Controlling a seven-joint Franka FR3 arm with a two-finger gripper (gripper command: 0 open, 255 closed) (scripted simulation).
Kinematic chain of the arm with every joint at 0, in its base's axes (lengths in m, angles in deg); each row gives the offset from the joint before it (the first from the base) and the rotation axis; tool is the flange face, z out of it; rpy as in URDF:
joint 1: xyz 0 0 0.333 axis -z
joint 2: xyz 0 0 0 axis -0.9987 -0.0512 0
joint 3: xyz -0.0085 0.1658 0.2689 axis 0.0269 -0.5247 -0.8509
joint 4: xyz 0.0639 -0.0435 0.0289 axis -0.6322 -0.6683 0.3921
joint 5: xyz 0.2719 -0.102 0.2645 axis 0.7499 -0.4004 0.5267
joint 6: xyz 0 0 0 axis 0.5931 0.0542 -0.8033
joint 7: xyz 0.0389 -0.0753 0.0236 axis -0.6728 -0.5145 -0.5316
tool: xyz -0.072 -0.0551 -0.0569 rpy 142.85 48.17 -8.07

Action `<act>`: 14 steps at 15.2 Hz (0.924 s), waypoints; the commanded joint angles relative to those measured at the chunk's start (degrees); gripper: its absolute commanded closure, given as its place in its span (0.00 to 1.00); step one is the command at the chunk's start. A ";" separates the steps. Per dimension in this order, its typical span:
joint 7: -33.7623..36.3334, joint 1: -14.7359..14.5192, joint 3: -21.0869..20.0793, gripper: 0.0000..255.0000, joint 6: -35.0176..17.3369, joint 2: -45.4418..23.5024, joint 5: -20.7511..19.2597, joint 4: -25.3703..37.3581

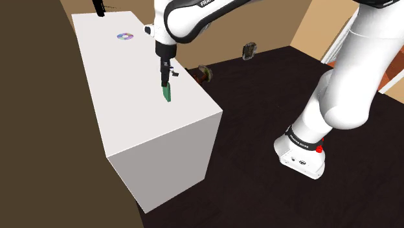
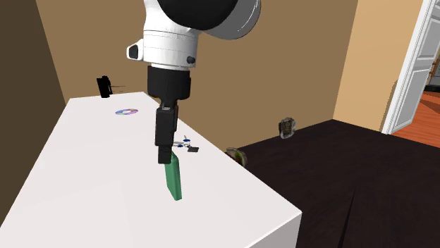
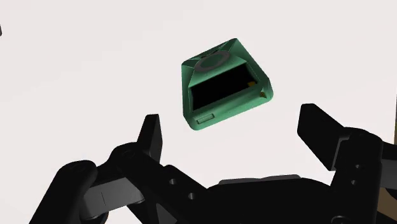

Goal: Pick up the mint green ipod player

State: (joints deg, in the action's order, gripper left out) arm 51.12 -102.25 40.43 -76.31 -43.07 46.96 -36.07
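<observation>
"Where did you find the player?"

"On the white counter (image 1: pixel 110 84). The green player (image 2: pixel 173 180) stood almost on end, leaning a little, right under the gripper (image 2: pixel 163 158). From the wrist camera I was looking at its end face, with a dark slot in it."

"Did you have hold of it?"

"No. The fingers (image 3: pixel 151 137) were spread wide. The player sat between and beyond them, and neither one touched it. I could not tell whether its lower end rested on the counter top."

"What else was on the counter?"

"A shiny disc (image 1: pixel 124 37) lay flat further back. A small black thing (image 2: pixel 104 86) stood at the far edge, and a little clutter (image 2: pixel 187 146) lay just behind the gripper, too small for me to name. The rest of the top was plain white."

"And the room?"

"The floor (image 1: pixel 259 97) was very dark and the walls (image 2: pixel 303 56) were tan. A white door (image 2: pixel 412 63) was at the second exterior view's right, with orange flooring (image 2: pixel 430 106) past it. Two small objects (image 2: pixel 286 127) sat on the floor near the wall. A broad brown panel (image 1: pixel 39 129) rose at the shoulder view's left, beside the counter."
</observation>
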 commanded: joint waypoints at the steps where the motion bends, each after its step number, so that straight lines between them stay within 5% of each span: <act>1: -0.17 -0.06 -0.02 0.00 -1.41 -0.80 -0.08 -0.54; 7: -0.24 -0.14 0.02 0.00 -4.53 -2.64 -0.23 -1.84; 8: -0.24 -0.13 0.02 1.00 -4.46 -2.60 -0.23 -1.80; 14: -0.28 -0.11 0.03 1.00 -4.44 -2.56 -0.21 -1.82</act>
State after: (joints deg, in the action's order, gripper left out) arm 50.84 -102.35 40.48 -80.78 -45.60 46.73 -37.86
